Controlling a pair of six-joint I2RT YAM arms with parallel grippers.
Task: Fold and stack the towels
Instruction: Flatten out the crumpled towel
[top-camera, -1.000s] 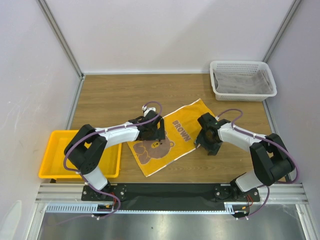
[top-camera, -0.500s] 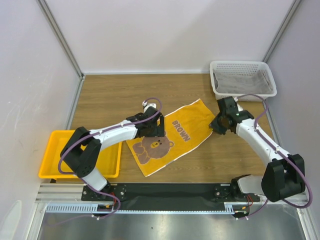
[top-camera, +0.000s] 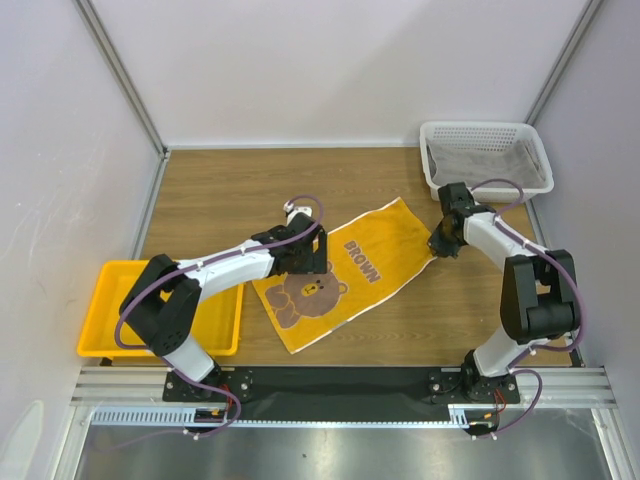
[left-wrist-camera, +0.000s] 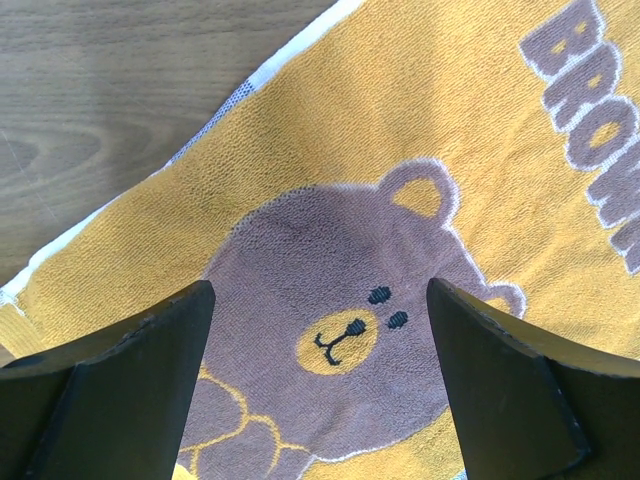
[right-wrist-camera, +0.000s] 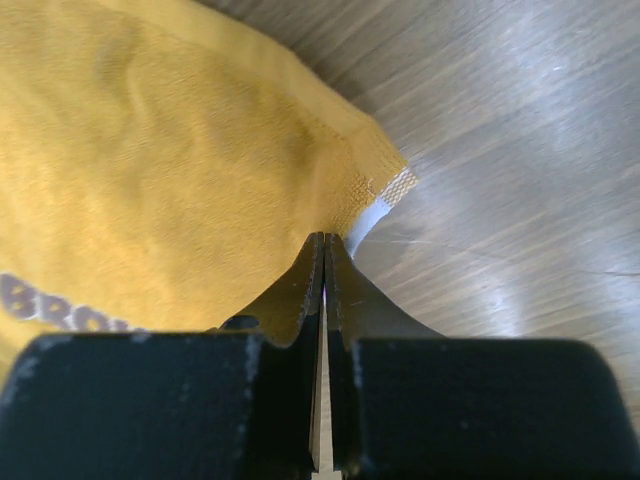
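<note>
The yellow-orange bear towel (top-camera: 372, 262) with "BROWN" lettering lies flat and askew on the wooden table. My left gripper (top-camera: 304, 260) hovers open over its left part, the bear face (left-wrist-camera: 340, 330) showing between the wide-spread fingers (left-wrist-camera: 120, 390). My right gripper (top-camera: 441, 246) is at the towel's right corner. In the right wrist view its jaws (right-wrist-camera: 323, 240) are pressed together on the puckered corner of the towel (right-wrist-camera: 160, 150). A grey towel (top-camera: 482, 166) lies in the white basket. No plain yellow towel is in view.
The white mesh basket (top-camera: 486, 127) stands at the back right, close behind my right arm. A yellow plastic tray (top-camera: 93, 322) sits at the front left beside the left arm's base. Cage walls border the table on three sides.
My right arm swung out from near the towel's front right edge to its right corner, and its jaws went from open to shut there. The left gripper stayed over the bear face.
</note>
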